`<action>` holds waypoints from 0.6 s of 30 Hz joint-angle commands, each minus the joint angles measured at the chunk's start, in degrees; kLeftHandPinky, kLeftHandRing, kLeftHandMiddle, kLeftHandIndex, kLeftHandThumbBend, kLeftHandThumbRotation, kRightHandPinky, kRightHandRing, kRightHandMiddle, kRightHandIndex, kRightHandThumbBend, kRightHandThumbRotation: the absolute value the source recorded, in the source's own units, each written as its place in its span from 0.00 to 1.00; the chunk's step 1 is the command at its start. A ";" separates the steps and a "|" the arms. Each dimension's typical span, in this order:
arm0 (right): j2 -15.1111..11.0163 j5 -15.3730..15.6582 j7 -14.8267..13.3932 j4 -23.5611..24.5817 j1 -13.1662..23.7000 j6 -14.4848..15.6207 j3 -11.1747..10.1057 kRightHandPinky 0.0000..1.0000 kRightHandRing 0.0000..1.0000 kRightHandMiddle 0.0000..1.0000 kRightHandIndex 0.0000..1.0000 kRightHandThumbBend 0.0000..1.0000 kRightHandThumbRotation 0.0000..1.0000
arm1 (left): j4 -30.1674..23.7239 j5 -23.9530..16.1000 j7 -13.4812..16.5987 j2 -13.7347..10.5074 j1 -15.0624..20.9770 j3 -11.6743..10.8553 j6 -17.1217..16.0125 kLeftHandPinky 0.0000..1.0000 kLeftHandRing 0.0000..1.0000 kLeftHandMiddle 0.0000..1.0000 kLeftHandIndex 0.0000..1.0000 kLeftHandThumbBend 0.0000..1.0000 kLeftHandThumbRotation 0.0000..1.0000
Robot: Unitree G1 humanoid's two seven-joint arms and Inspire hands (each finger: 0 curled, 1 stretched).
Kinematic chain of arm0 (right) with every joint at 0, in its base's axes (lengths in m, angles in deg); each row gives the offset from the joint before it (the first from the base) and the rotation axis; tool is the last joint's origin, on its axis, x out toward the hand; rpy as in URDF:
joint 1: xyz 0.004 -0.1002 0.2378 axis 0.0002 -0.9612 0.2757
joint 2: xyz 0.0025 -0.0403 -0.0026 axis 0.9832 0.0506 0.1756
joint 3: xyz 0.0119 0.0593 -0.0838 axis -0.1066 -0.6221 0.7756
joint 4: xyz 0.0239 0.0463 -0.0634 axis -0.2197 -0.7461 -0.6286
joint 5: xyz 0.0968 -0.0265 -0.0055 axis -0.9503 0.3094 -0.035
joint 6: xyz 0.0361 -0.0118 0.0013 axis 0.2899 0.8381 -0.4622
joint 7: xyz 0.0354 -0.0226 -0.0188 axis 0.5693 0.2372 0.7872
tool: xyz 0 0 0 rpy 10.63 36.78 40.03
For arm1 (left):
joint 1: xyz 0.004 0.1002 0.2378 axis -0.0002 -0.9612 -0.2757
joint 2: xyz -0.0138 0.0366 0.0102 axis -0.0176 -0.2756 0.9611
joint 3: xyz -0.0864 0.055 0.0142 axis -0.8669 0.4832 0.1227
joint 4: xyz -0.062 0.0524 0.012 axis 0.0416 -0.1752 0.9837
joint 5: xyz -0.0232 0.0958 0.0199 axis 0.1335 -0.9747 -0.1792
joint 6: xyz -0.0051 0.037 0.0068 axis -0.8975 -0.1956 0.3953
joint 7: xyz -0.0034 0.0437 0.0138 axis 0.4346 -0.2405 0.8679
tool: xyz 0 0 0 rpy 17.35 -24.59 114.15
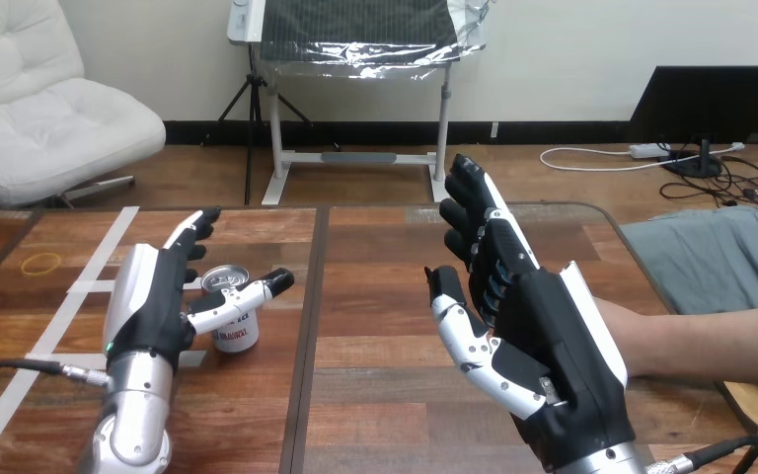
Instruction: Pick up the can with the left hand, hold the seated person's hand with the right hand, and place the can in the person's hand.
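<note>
A small silver can [230, 310] with a white label stands upright on the wooden table [375, 395], left of the middle. My left hand [158, 296] is open right beside it on its left. Straight fingers point away past the can's far side, and the thumb reaches across its near top edge. My right hand [543, 336] is raised over the table's right half, open, palm turned left and fingers pointing up. The person's forearm [701, 341] comes in from the right and ends behind that hand. Their hand is hidden, so I cannot tell if the two touch.
White tape strips [89, 286] cross the table's left part and run under my left arm. A yellow rubber band [41, 263] lies at the far left. A dark seam [308, 336] splits the tabletop. The table's rounded right edge [642, 267] lies by the person.
</note>
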 commanded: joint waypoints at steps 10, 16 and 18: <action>0.59 -0.44 0.58 1.16 3.22 0.33 -0.62 1.00 1.00 1.00 1.00 0.00 0.00 | 6.03 0.51 -1.68 -1.41 7.40 1.42 -0.29 0.81 0.86 0.88 0.88 0.96 0.49; 0.30 0.32 0.57 1.25 3.22 0.36 -0.66 1.00 1.00 1.00 1.00 0.00 0.00 | 7.45 0.41 -1.79 -1.24 8.24 1.94 0.03 0.80 0.86 0.87 0.87 0.98 0.51; 0.23 0.38 0.63 1.26 3.17 0.30 -0.67 1.00 1.00 1.00 1.00 0.00 0.00 | 8.01 0.33 -1.68 -1.24 8.49 2.20 0.07 0.80 0.86 0.87 0.87 0.98 0.51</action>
